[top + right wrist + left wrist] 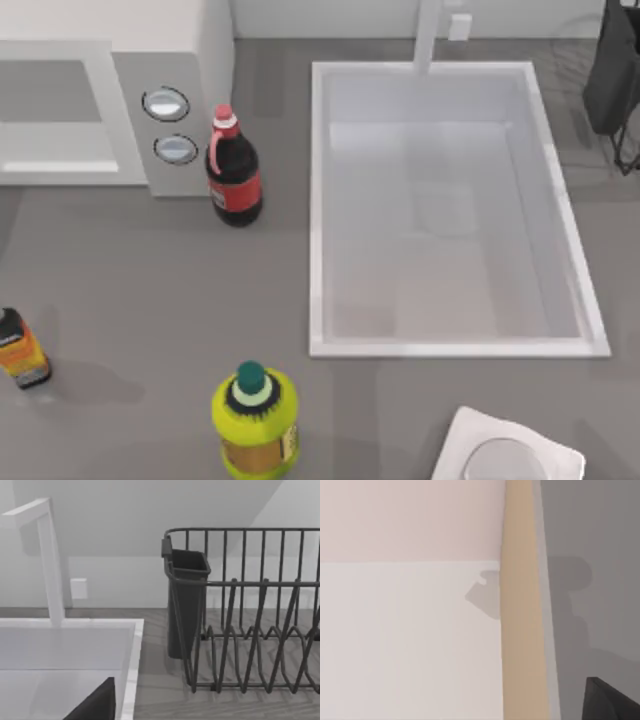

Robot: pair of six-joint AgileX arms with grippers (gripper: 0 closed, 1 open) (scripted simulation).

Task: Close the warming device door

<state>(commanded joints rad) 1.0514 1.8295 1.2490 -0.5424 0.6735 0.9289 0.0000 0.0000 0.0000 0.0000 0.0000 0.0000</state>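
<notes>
The door stands open on your large white boxy microwave. I cannot tell either gripper's finger state. Any sideways sweep risks toppling the dark red-capped cola bottle beside the dials.

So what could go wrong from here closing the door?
1. The cola bottle stands right beside the microwave's dial panel; a sweeping arm could topple it.
2. The left wrist view is hard up against a white panel, so contact is hard to judge.
</notes>
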